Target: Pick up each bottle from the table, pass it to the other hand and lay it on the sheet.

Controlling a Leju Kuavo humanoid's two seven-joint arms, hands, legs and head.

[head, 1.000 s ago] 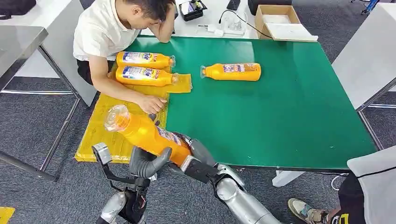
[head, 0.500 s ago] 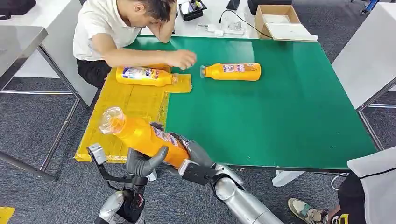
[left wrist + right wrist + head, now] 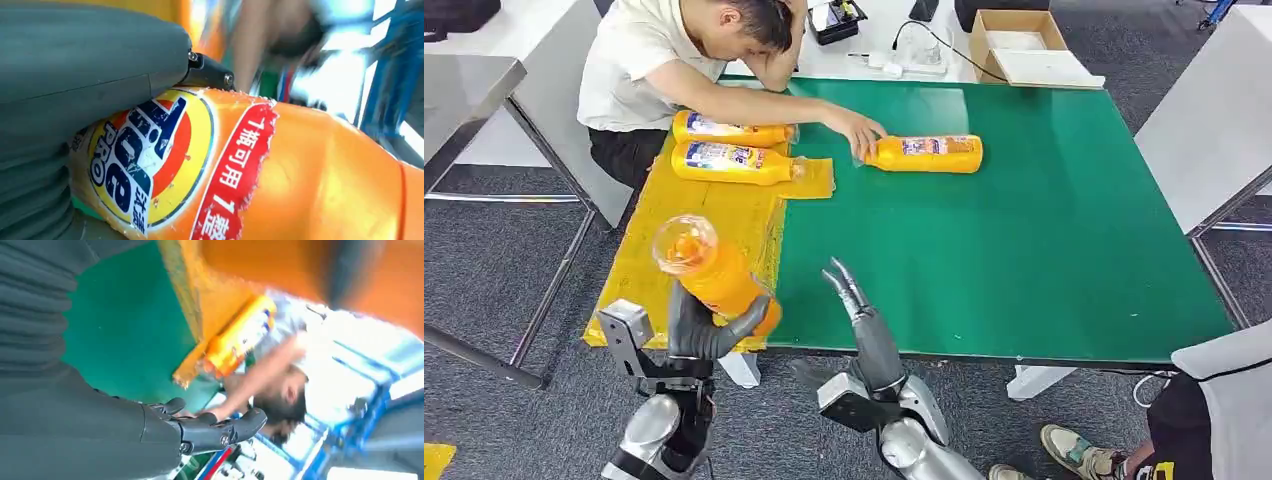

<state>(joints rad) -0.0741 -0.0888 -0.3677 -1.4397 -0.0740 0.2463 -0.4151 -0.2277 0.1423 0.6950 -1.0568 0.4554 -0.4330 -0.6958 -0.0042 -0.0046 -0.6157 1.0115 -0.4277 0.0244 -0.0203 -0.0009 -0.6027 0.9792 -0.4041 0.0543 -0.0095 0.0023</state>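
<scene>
My left hand (image 3: 696, 332) grips an orange bottle (image 3: 711, 272) around its lower body, cap end raised, over the near end of the yellow sheet (image 3: 694, 225). The left wrist view shows that bottle's label (image 3: 150, 155) close up beneath my thumb (image 3: 90, 60). My right hand (image 3: 862, 318) is open at the table's near edge, fingers straight and apart, holding nothing; its fingers (image 3: 220, 430) show the same. Two orange bottles (image 3: 729, 128) (image 3: 734, 162) lie on the sheet's far end. Another orange bottle (image 3: 924, 153) lies on the green table (image 3: 1024, 230), with a person's hand (image 3: 861, 130) touching its cap end.
A person (image 3: 684, 60) sits at the far left corner, one arm stretched across the table. A cardboard box (image 3: 1016, 45) and cables lie beyond the far edge. Another person's leg and shoe (image 3: 1084, 460) are at the near right. A white table (image 3: 1214, 120) stands to the right.
My right hand has let go of the bottle and opened; my left hand now holds it alone, more upright. The person's hand moved from the sheet to the bottle on the green table.
</scene>
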